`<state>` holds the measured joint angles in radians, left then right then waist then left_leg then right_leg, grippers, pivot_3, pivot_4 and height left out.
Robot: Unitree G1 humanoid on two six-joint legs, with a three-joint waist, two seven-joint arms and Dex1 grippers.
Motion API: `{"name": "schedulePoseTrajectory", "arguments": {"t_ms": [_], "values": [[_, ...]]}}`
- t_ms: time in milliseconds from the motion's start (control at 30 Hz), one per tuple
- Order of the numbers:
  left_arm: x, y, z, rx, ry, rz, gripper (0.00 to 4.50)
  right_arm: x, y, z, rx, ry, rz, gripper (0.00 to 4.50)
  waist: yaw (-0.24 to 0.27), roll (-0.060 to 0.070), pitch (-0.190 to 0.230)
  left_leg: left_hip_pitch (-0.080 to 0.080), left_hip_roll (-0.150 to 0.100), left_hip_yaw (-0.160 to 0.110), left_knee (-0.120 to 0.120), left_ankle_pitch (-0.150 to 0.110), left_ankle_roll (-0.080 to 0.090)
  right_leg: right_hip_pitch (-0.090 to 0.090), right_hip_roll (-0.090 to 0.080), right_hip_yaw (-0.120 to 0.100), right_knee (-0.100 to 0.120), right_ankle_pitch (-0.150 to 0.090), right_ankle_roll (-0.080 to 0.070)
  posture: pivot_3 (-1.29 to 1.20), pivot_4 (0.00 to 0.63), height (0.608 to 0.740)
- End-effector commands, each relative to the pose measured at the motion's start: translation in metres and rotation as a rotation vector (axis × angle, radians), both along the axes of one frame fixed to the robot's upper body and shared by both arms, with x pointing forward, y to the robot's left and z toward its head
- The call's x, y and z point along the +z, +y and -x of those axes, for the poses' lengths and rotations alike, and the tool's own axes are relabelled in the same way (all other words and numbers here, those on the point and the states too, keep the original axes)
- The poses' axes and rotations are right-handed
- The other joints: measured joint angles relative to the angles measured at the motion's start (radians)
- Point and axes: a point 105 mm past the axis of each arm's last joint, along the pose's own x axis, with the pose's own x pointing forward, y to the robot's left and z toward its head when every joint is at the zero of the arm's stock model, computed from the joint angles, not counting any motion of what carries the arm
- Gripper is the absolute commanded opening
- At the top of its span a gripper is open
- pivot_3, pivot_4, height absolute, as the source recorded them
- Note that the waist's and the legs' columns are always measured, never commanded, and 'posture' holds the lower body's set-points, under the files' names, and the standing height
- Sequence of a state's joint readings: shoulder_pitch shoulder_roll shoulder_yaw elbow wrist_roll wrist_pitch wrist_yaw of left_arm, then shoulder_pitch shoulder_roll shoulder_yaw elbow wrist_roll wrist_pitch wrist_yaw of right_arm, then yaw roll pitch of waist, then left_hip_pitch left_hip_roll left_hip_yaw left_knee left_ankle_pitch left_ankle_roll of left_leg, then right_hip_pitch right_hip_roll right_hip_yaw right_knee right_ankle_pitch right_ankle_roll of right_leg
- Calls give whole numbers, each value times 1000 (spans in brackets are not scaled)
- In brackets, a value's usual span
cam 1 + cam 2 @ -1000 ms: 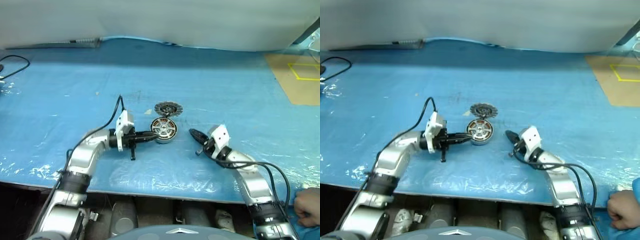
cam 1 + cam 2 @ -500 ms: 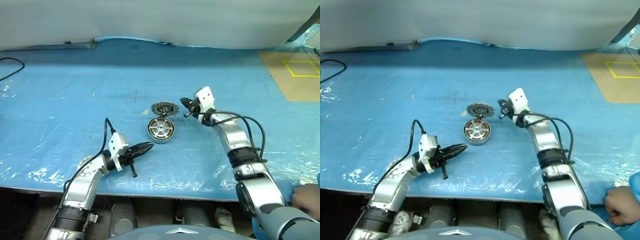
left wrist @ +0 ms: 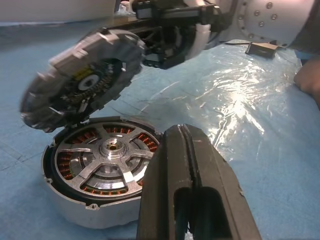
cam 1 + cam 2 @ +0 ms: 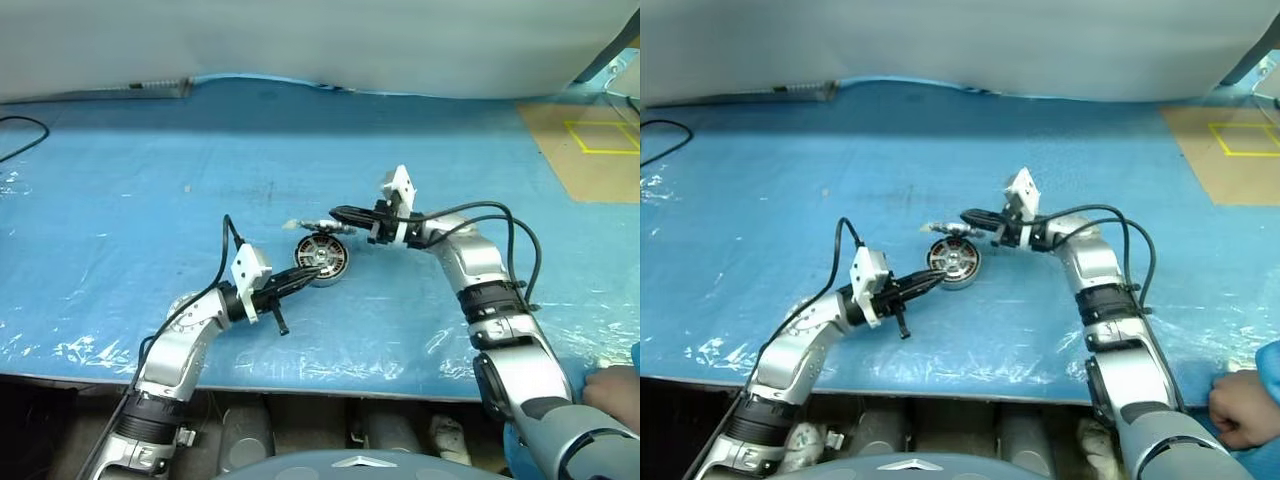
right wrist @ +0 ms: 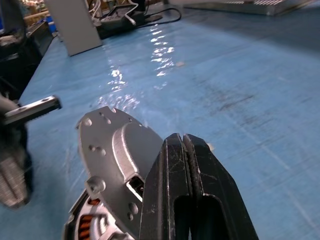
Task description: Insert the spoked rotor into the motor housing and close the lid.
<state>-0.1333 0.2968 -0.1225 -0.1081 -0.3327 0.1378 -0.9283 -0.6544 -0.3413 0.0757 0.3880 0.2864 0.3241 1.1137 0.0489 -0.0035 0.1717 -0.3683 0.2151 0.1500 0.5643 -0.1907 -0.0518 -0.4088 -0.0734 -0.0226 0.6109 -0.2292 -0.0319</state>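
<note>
The motor housing (image 4: 322, 258) stands on the blue table (image 4: 150, 180), copper windings around its inside. The spoked rotor (image 3: 112, 150) lies inside it, silver spokes and hub facing up. The lid (image 3: 82, 82) is tipped up on edge over the housing's far side, its toothed rim raised; from above it shows as a thin tilted disc (image 4: 312, 226). My right gripper (image 4: 333, 212) is shut and its tip presses against the lid's outer face (image 5: 117, 160). My left gripper (image 4: 318, 270) is shut too, with its tip at the housing's near rim.
A person's hand (image 4: 612, 385) rests at the table's near right corner. A brown board with yellow tape (image 4: 590, 150) lies at the far right. A black cable (image 4: 20, 130) runs off the far left. The table's front edge is close below both arms.
The right gripper swung left onto the lid, which went from lying flat behind the housing to tipped up on edge over it. The left gripper came forward to the housing's near rim.
</note>
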Motion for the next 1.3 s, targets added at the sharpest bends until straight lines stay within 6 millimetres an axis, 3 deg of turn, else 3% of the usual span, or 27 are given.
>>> {"name": "schedulePoseTrajectory", "arguments": {"t_ms": [33,233,467,600,800,1033,1133,1300], "values": [[13,-6,1,-32,-20,24,21,1,9,18,77,4,-6,0,-1,0,0,0,0,0,0,0,0,0,0,0,0,0,0,0,150,740],[10,-7,13,-115,77,38,21,-19,16,36,112,24,48,0,-3,0,0,1,0,0,0,0,0,0,0,0,0,0,0,0,150,740],[3,-9,16,-114,111,35,21,-35,24,41,88,15,94,0,-3,0,0,1,0,0,0,0,-1,1,0,0,0,0,0,0,150,740],[-2,-11,14,-87,95,37,21,-33,24,44,75,1,81,0,-3,0,0,2,0,0,0,0,-2,1,0,1,0,0,0,0,150,740],[-9,-2,7,-8,82,33,21,-12,4,46,-42,-62,-33,0,-2,0,0,2,0,0,0,1,-3,1,0,1,0,0,0,0,150,740],[-19,25,25,13,70,21,21,-29,-36,50,-251,-67,3,0,-3,0,0,2,0,0,-2,0,-5,1,0,0,-3,0,0,0,150,740],[-23,27,27,5,70,20,0,-34,-48,52,-311,-69,26,616,0,0,0,2,-1,0,-1,-1,-5,2,0,1,-3,0,0,0,150,740],[-30,26,25,-9,69,15,0,-35,-53,55,-329,-76,43,2338,-1,1,-1,4,-1,0,-1,-2,-3,3,0,1,-2,0,0,0,150,740]]}}
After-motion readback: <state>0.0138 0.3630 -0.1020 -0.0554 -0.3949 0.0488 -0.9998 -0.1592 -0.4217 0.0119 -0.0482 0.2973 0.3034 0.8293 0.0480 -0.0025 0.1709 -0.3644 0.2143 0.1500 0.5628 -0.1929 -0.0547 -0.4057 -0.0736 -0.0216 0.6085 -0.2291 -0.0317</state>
